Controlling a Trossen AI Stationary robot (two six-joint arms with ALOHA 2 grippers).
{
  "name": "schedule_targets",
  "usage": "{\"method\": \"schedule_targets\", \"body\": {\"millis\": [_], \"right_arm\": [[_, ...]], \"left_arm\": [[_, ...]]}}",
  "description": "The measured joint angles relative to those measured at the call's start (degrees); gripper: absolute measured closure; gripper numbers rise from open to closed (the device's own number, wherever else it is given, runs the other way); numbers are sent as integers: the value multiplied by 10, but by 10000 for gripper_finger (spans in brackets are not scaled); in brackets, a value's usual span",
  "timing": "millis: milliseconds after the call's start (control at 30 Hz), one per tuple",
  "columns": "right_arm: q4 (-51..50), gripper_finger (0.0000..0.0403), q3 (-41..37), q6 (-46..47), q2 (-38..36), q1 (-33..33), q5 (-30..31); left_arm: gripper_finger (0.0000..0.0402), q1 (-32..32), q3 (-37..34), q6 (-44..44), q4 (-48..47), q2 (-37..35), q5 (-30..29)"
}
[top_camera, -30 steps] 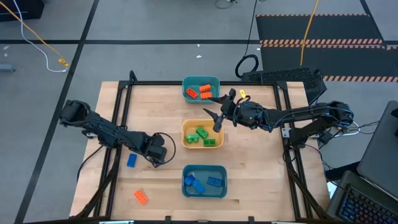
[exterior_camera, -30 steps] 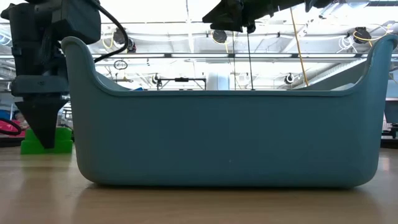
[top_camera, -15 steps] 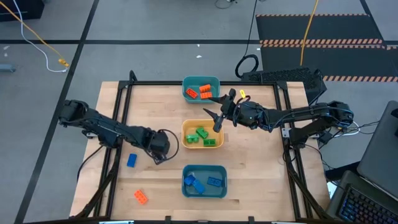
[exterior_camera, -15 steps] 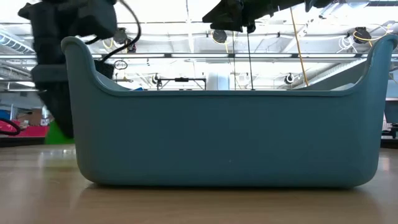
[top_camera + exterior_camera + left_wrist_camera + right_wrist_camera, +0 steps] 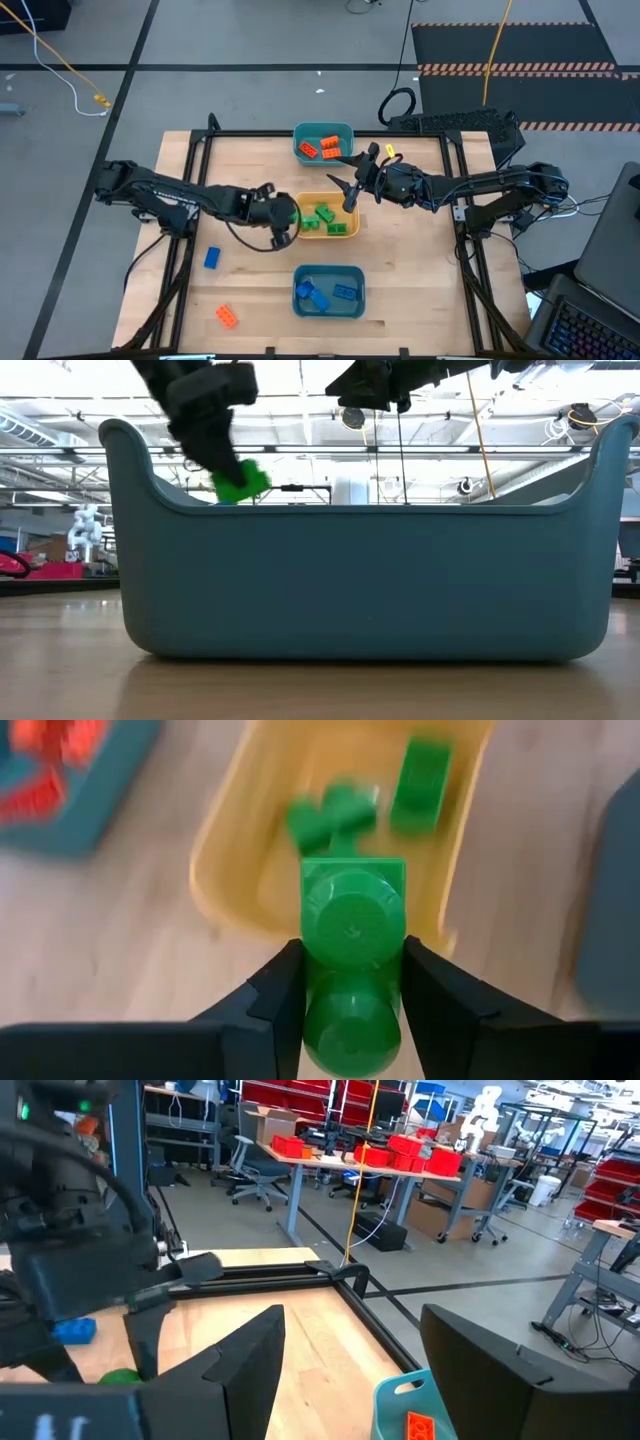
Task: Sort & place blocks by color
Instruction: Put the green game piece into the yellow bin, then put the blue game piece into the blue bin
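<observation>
Three bins: they stand in a row down the middle of the bench (image 5: 420, 270), running from its far edge toward its near edge.
Far bin: the teal bin (image 5: 323, 141) by the far edge holds orange blocks (image 5: 329, 146).
Middle bin: the yellow bin (image 5: 300, 204) at the bench's centre holds several green blocks (image 5: 327, 218).
Near bin: the second teal bin (image 5: 328, 293) by the near edge holds blue blocks (image 5: 326, 293); in the low view its wall fills most of the picture.
Left arm: it reaches in from the bench's left edge, with the left gripper (image 5: 283, 216) at the left rim of the yellow bin.
Left gripper's fingers: pinched on a green block (image 5: 352, 942), one finger on each side, the block raised above the near rim of the yellow bin in the wrist view.
Right arm: it reaches in from the right edge, with the right gripper (image 5: 347, 190) hanging above the yellow bin's far right corner.
Right gripper's fingers: spread apart with nothing between them.
Loose blocks: a blue block (image 5: 212, 258) lies on the bench left of the bins, and an orange block (image 5: 227, 317) lies near the near left corner.
Doubt: the blocks inside the yellow bin are blurred in the left wrist view, so their exact count is unclear.
</observation>
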Motion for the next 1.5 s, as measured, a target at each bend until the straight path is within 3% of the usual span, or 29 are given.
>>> {"method": "schedule_targets", "body": {"millis": [133,500,900,1167,1500], "right_arm": [[-2,174,0,0,0,0,0],[-2,174,0,-5,0,0,0],[-2,174,0,-13,0,0,1],[-7,174,0,-13,0,1,1],[-14,174,0,-13,0,1,2]], "left_arm": [[259,9,-5,42,70,14,-1],[251,33,-8,108,149,99,0],[171,30,-8,108,207,109,0],[134,29,-8,108,186,109,1],[131,29,-8,108,178,109,1]]}}
